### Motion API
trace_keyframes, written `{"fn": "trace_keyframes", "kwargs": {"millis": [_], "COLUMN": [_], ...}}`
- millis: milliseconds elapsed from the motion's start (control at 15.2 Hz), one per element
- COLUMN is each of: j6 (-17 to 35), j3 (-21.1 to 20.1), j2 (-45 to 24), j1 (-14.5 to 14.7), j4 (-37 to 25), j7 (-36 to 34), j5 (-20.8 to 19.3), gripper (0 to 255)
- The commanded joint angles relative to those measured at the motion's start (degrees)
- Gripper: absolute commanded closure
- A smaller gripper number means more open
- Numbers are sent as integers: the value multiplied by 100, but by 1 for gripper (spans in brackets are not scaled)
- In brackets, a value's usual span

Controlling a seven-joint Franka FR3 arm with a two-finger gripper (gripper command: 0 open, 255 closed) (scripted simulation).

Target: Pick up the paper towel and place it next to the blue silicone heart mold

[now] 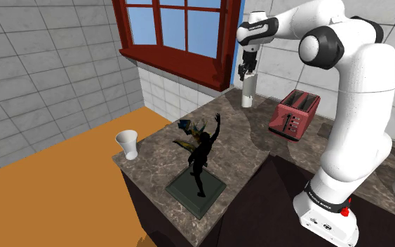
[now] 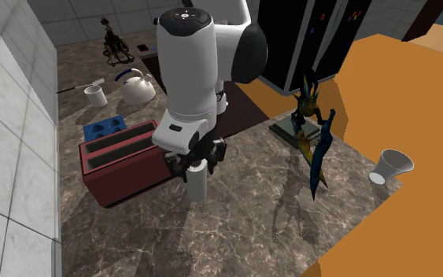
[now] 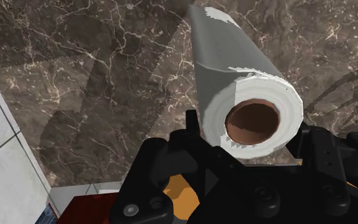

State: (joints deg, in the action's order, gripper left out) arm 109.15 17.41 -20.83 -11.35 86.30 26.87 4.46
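Now we see the black gripper (image 2: pixel 197 167) closed around the upper part of a white paper towel roll (image 2: pixel 197 185), its two fingers pressed against the roll's sides. The roll is upright over the dark marble counter (image 2: pixel 235 228); we cannot tell whether its lower end touches the stone. Just beside it, on the second exterior view's left, stands a red toaster (image 2: pixel 125 161). The blue heart mold (image 2: pixel 104 126) lies beyond the toaster, near the tiled wall, apart from the roll.
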Motion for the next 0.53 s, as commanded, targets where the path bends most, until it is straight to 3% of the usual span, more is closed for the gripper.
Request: {"fn": "trace_keyframes", "kwargs": {"millis": [0, 462], "j6": [-144, -682], "j3": [6, 18], "j2": [17, 20], "j1": [-7, -36], "j4": [-125, -661], "j7": [2, 2], "j5": [-6, -12], "gripper": [255, 255]}}
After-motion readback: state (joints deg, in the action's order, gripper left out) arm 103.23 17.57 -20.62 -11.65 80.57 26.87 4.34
